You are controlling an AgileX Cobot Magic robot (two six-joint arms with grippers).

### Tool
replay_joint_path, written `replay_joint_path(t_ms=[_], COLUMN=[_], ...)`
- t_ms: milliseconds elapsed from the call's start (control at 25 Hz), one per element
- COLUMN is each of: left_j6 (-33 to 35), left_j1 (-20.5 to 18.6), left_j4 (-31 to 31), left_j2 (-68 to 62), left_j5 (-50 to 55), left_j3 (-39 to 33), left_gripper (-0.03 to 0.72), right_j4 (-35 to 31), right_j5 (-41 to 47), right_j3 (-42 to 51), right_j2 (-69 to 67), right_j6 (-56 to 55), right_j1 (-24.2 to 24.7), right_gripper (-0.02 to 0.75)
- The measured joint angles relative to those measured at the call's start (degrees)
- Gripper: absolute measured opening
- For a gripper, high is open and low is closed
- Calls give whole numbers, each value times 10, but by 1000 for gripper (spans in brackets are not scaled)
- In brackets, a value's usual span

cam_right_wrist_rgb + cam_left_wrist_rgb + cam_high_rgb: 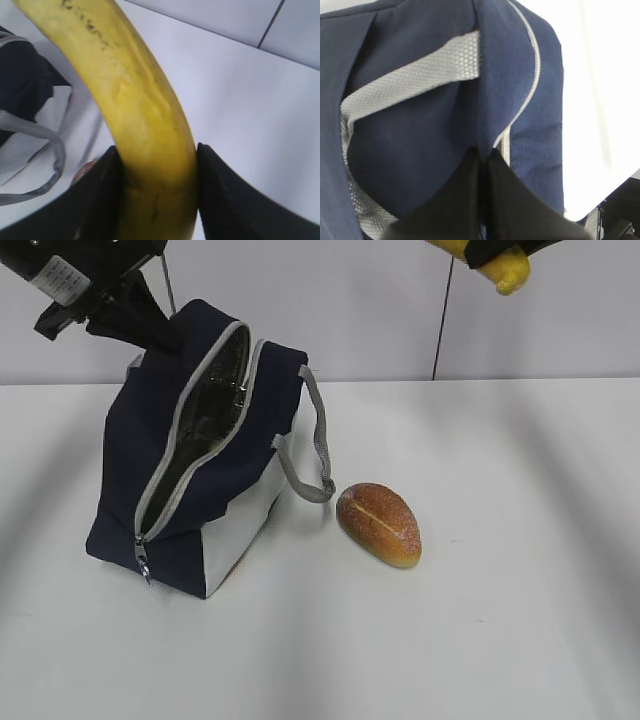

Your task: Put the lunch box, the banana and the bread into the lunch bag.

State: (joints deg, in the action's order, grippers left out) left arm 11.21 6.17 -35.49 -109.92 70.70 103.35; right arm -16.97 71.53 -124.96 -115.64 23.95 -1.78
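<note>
L gripper (pixel 481 157) pinches lunch bag (pixel 120 500) rim, keeping its mouth open; R gripper (pixel 157 165) clamped on banana (pixel 135 110), lifted high for dropping in

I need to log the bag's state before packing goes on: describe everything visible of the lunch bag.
The lunch bag is navy fabric with a white side panel, grey handles and a grey zipper. It stands on the white table, zipper undone, its mouth gaping to show dark, shiny lining. The left tool pinches its top rim at the far end. One handle droops toward the bread, which lies just beside the bag.
</note>
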Motion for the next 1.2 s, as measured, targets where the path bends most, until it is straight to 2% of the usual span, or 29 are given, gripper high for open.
replay_joint_path(t_ms=[200, 400, 520, 600, 840, 920, 1040, 1200], left_j6=[0, 0, 0, 0, 0, 0, 0, 0], left_j1=[0, 0, 0, 0, 0, 0, 0, 0], left_j4=[-3, -3, -5, -6, -6, -6, -6, -6], left_j2=[0, 0, 0, 0, 0, 0, 0, 0], left_j5=[0, 0, 0, 0, 0, 0, 0, 0], left_j3=[0, 0, 0, 0, 0, 0, 0, 0], left_gripper=[-1, -1, -1, -1, -1, -1, -1, -1], right_j4=[-51, -146, -213, -229, -238, -217, -188, -189], right_j5=[2, 2, 2, 0, 0, 0, 0, -1], right_j3=[102, 200, 236, 247, 252, 252, 252, 252], right_j2=[78, 115, 120, 120, 122, 122, 118, 94], right_j6=[-74, -146, -158, -172, -223, -252, -297, -319], right_j1=[0, -1, -10, -25, -106, -128, -150, -176], right_gripper=[328, 328, 328, 328, 328, 328, 328, 328])
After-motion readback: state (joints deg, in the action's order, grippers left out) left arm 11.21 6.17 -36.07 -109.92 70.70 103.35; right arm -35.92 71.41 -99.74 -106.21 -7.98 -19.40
